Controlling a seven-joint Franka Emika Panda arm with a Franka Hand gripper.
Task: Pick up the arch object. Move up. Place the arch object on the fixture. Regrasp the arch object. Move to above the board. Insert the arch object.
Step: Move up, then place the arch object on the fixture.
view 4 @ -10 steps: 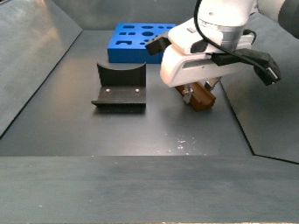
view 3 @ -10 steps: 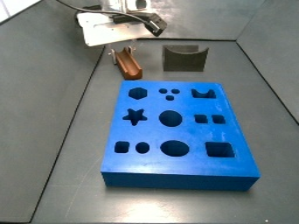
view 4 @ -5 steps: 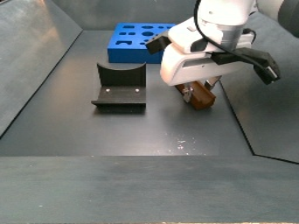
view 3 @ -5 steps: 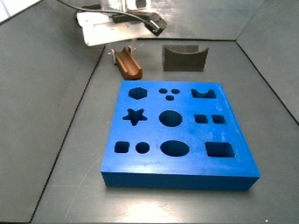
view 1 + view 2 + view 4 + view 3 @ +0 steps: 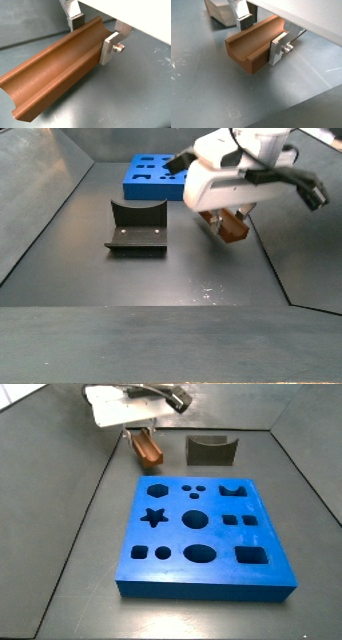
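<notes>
Dark grey floor with grey walls, same bin in all four views.

The arch object (image 5: 230, 226) has left the floor since a second ago. Earlier it sat on the floor under the gripper; now we see it hanging clear of the floor, higher in both side views, with the floor bare beneath it. So we judge pick-up done and the move up in progress; placing on the fixture comes next.

The gripper (image 5: 93, 34) has its fingers closed on the arch object: in both wrist views one silver plate presses each long outer side of the bar near one end, groove facing up toward the wrist. The rest of the bar sticks out free beyond the fingers (image 5: 278, 46), tilted downward in a side view (image 5: 144, 450).

Relative to the fixture (image 5: 135, 229): the arch object is off to one side, near but apart, and raised above its level. In a side view (image 5: 211, 451) we see the fixture empty. The board (image 5: 201, 534) lies beyond the fixture (image 5: 156, 173), well apart from the held bar.

Count: one arch object, one fixture, one board, one gripper with two fingers. The board shows thirteen cutouts, all empty as far as we can tell.
</notes>
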